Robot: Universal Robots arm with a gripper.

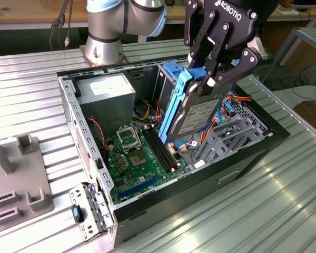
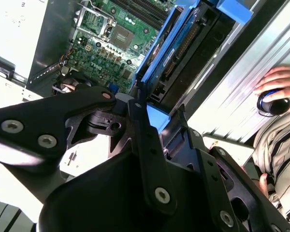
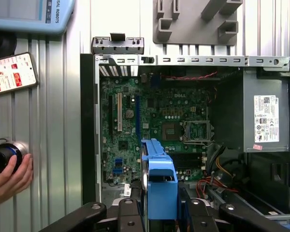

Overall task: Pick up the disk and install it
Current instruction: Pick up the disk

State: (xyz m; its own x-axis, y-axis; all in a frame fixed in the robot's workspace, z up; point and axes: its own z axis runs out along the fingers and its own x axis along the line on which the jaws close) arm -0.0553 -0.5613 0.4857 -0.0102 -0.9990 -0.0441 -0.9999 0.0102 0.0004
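Blue plastic rail frame [image 1: 174,105] borders the disk [image 1: 201,113], a grey metal drive with a white label, which hangs tilted and edge-down inside the open computer case [image 1: 68,105]. The gripper [image 1: 217,79] has its fingers closed on the disk's upper end, so the drive is carried wholly by that one end. Its lower corner sits low over the motherboard [image 1: 139,158], beside the grey drive cage [image 1: 229,139]; whether it touches the board cannot be told. Red and orange cables [image 1: 236,99] lie loose just beside the drive, toward the exterior view's right. Hazards, as judged from this pose: the low corner may strike the memory slots or other board components if the descent is not matched to the cage opening; the rails may jam if the tilt is not squared with the cage; the cables may snag; and a one-ended hold may let the drive pivot or slip.
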